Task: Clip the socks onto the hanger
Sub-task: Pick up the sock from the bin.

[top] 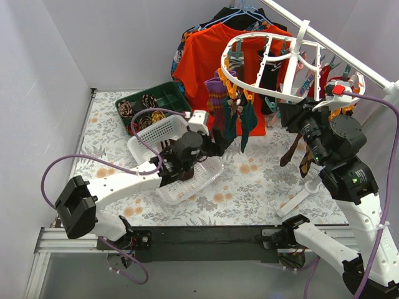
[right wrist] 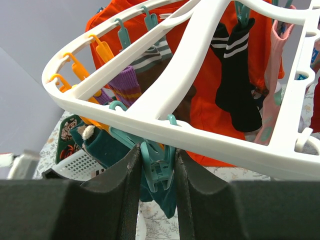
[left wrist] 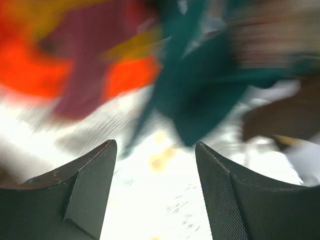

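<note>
teal clip (right wrist: 153, 174) pinched by right hand (right wrist: 157, 161), left hand (left wrist: 156, 150) spread

From above and behind the arms we look down and forward over the whole table (top: 262, 180), far enough back to see both bases at the bottom edge and the hanger (top: 252, 37) near the top. On the left wrist we sit low behind the left gripper (left wrist: 155, 144), facing out along its fingers, so close to a teal sock (left wrist: 205, 95) that it blurs. On the right wrist we look forward and slightly down past the right gripper (right wrist: 156, 150) over the hanger's ring, a teal clip (right wrist: 157, 170) right before the lens. All three views share the orange T-shirt (top: 202, 56) and that teal sock.
</note>
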You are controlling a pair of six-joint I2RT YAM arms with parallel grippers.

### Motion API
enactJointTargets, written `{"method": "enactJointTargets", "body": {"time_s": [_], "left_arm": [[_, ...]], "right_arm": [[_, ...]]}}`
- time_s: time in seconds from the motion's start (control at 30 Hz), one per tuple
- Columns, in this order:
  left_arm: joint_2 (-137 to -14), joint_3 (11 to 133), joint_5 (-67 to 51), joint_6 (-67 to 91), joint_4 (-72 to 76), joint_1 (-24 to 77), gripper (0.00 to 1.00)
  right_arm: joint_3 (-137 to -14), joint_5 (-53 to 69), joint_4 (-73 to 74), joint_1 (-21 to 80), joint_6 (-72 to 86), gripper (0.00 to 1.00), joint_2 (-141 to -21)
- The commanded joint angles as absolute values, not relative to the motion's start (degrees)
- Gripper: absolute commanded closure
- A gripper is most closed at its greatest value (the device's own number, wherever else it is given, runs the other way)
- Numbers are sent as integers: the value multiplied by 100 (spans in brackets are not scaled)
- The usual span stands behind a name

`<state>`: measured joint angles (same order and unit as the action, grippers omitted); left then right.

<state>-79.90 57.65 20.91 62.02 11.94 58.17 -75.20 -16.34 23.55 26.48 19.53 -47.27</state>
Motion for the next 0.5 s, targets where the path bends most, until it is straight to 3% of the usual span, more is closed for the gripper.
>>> {"method": "enactJointTargets", "body": {"time_s": [0.0, 0.47], "left_arm": [[-7884, 5634, 2497, 7980, -1255, 4800, 37], [-8867, 5809, 2540, 8446, -2338, 2893, 49]], "right_arm": [[-7497, -1617, 2188, 2646, 1916, 99, -4676], [-7365, -1617, 2118, 2654, 1811, 99, -4597]]}}
